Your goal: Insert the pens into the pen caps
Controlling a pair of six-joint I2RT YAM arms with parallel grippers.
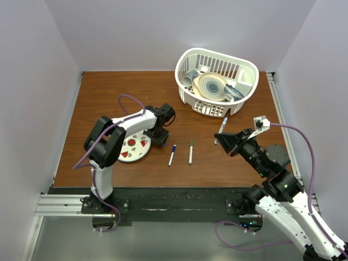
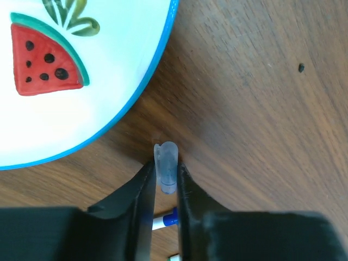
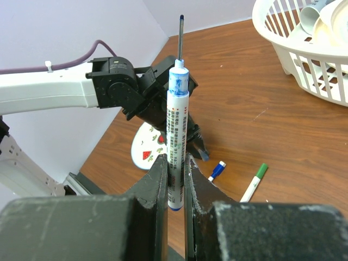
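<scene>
My left gripper (image 2: 166, 163) is down at the table beside the plate's rim, shut on a small translucent pale pen cap (image 2: 167, 166) that stands between its fingers. In the top view this gripper (image 1: 159, 142) sits just right of the watermelon plate (image 1: 130, 152). The right gripper (image 3: 174, 157) is shut on an uncapped white pen (image 3: 175, 125) with its thin tip pointing away, held above the table right of centre (image 1: 220, 135). Two capped pens lie on the table: one with a blue cap (image 1: 172, 155) and one with a green cap (image 1: 191, 153).
A white slotted basket (image 1: 239, 100) holding dishes stands at the back right. The plate with watermelon pictures (image 2: 109, 109) lies at the left, close to the left gripper. The two capped pens (image 3: 217, 170) (image 3: 254, 183) lie between the arms.
</scene>
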